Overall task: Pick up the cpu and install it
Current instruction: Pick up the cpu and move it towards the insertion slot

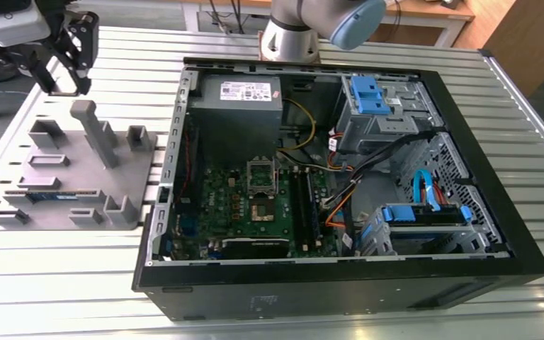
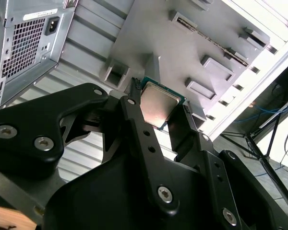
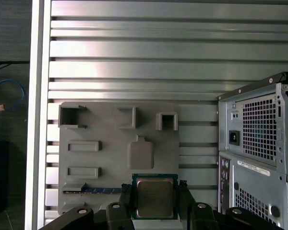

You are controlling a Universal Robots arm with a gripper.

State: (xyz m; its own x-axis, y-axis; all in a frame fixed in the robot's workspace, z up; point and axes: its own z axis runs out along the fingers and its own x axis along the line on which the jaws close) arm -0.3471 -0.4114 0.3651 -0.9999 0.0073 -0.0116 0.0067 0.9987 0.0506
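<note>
While clamped on cpu by opposite edges, jaws hang upper left of exterior view over grey fixture tray; motherboard socket inside open case sits well apart, toward frame centre.

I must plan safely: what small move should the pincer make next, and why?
Probably travel toward the open black computer case: the black pincer grips the small square silver-topped cpu, clear above the grey plastic tray.

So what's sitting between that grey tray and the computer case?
Nothing: in the first wrist view a bare strip of slatted table separates the grey tray from the computer case. The gripper holds the cpu over the tray.
</note>
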